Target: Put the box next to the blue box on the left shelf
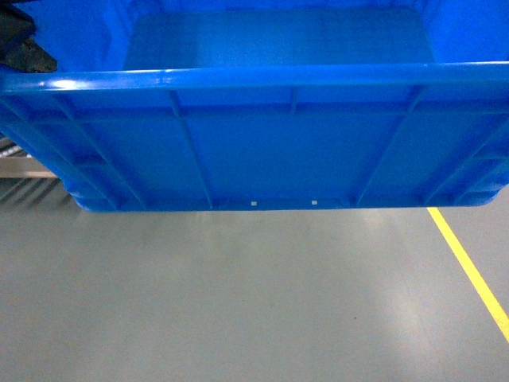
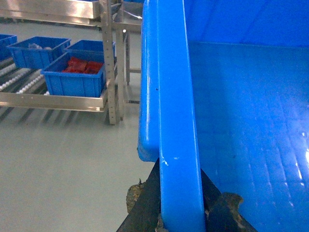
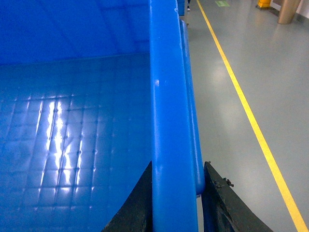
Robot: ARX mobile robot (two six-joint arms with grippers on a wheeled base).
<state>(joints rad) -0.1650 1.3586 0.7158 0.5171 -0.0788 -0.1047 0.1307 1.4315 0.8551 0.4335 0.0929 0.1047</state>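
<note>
The box (image 1: 278, 151) hung clear above the grey floor (image 1: 238, 302), filling the top of the head view, its ribbed near wall toward the camera and its smooth inside bare. The left gripper (image 2: 181, 215) was clamped over its left rim, the right gripper (image 3: 176, 203) over its right rim, one finger inside and one outside each. A yellow line (image 3: 251, 121) ran along the floor to the right. To the left stood the left shelf (image 2: 53, 99) with white rollers, carrying smaller blue crates (image 2: 75, 77), one holding red items (image 2: 82, 65).
</note>
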